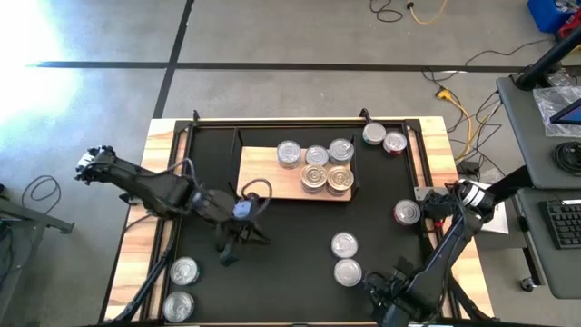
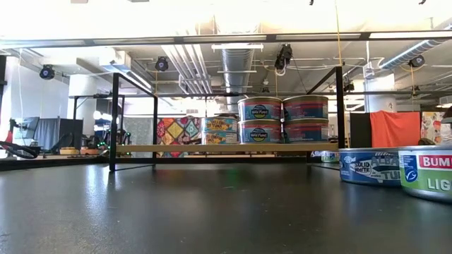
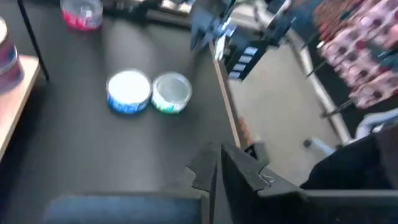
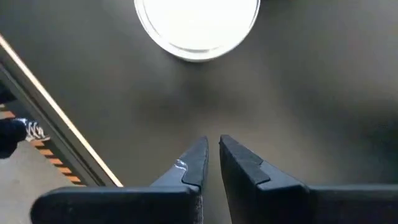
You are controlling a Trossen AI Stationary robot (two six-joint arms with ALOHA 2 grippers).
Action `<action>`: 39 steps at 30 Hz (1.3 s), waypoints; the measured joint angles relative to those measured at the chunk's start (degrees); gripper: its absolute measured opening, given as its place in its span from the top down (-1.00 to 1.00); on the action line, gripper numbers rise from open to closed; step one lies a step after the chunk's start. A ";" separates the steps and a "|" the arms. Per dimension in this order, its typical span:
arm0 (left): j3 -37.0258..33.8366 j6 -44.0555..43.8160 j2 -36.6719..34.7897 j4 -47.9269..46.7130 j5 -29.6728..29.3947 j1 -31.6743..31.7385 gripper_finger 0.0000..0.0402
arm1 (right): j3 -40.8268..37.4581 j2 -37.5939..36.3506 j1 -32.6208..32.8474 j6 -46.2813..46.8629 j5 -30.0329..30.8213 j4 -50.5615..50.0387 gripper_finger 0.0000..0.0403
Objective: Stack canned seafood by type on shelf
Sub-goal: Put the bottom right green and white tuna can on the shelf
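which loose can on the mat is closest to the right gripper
The nearer can of the pair at the mat's front right; the right gripper sits just beside it, empty.

A black mat (image 1: 300,227) covers the wooden table (image 1: 162,136); a keyboard (image 1: 565,222) sits on a side desk.

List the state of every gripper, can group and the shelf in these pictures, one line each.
Left gripper: shut, empty, over the black mat.
Right gripper: slightly open, empty, near the mat's front edge.
Shelf: raised above the mat, holding cans.
Cans on shelf: upright, some stacked two high.
Two cans front left: upright, unstacked.
Two cans front right: upright, side by side.
Red can at right: upright, alone.
Two cans back right: upright, off the shelf.
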 joint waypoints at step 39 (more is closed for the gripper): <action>12.39 5.33 23.12 -5.52 3.73 -5.99 0.59 | -10.01 0.91 -5.58 -29.15 28.27 18.04 0.25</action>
